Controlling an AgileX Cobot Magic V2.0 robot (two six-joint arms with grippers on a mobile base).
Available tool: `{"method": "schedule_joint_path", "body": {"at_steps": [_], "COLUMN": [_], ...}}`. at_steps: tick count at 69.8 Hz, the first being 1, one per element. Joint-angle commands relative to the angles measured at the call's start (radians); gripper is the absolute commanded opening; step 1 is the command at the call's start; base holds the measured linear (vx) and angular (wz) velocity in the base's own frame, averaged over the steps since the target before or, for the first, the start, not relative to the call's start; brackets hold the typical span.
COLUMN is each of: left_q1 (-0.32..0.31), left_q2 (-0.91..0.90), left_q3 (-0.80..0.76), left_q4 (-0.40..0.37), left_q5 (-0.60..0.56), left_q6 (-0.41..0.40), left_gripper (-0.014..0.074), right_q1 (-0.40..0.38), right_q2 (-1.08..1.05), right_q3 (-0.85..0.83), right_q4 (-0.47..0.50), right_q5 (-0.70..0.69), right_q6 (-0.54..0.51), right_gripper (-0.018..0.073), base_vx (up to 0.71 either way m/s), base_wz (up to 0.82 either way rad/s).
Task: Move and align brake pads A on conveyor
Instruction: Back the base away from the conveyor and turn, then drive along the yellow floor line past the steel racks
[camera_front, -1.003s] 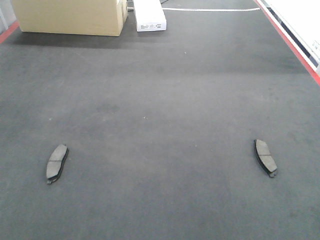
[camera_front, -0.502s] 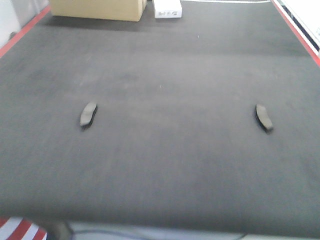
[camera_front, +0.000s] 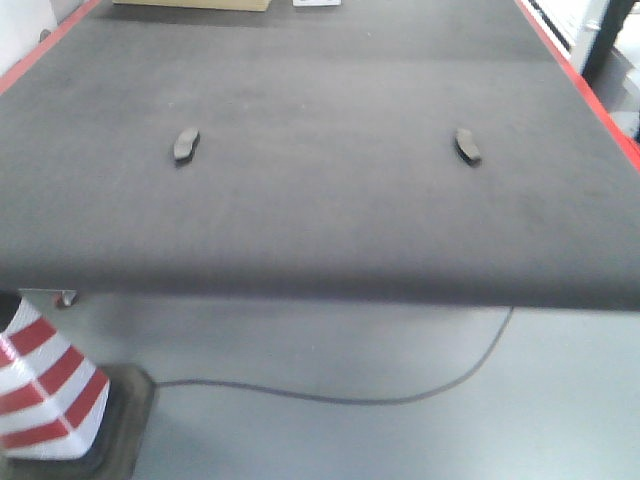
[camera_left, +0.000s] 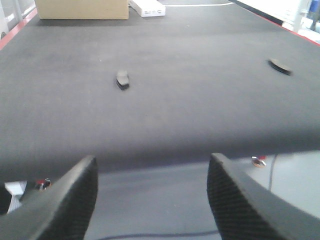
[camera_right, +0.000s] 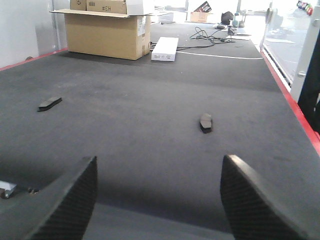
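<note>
**Brake pads A, small dark grey curved flat pads, sit unmoved while the robot backs off**

Only 2 of the pads show. The left pad lies on the left half of the very wide, rough dark charcoal conveyor and the right pad on the right half. They are well apart, roughly level with each other across the belt, each turned slightly off the belt's length. Neither is gripped or touched.

What has changed is the viewpoint, not the pads. 1 second ago the front view was filled by belt, with both pads large and low in the picture. Now they are small and high in it. The belt's near edge crosses the view, and grey floor, a red-and-white striped traffic cone and a thin dark cable show below it. The pads keep the same spacing and angle, so the robot seems to have drawn back from the conveyor.

The left gripper is spread wide and holds nothing, its black textured fingers hanging short of the belt edge. The right gripper is slightly wider and empty, facing the right pad. Beyond it stand a tan cardboard box and a flat white carton.

For the task this reads as no progress. Nothing is aligned, and both pads probably lie beyond reach until the base closes in.
</note>
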Motion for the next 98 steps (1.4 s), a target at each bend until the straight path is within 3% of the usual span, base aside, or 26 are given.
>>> {"method": "schedule_joint_path", "body": {"at_steps": [1, 48, 98], "left_q1": [-0.009, -0.008, -0.008], "left_q2": [0.012, 0.012, 0.011], "left_q3": [-0.026, -0.026, -0.026], "left_q4": [-0.002, -0.002, -0.002], "left_q5": [-0.071, -0.071, -0.070], "left_q6": [0.002, 0.002, 0.002], "left_gripper": [0.0447, 0.0447, 0.0447], "right_q1": [0.000, 0.000, 0.000], "right_q2": [0.009, 0.009, 0.009], "right_q3": [-0.025, -0.025, -0.025], "right_q4": [-0.007, -0.007, -0.007], "right_q5": [-0.078, -0.078, -0.078], "right_q6": [-0.011, -0.011, -0.011], "right_gripper": [0.0508, 0.0508, 0.0508], "base_vx": [-0.45, -0.35, -0.18], "base_wz": [-0.07, -0.07, -0.83]}}
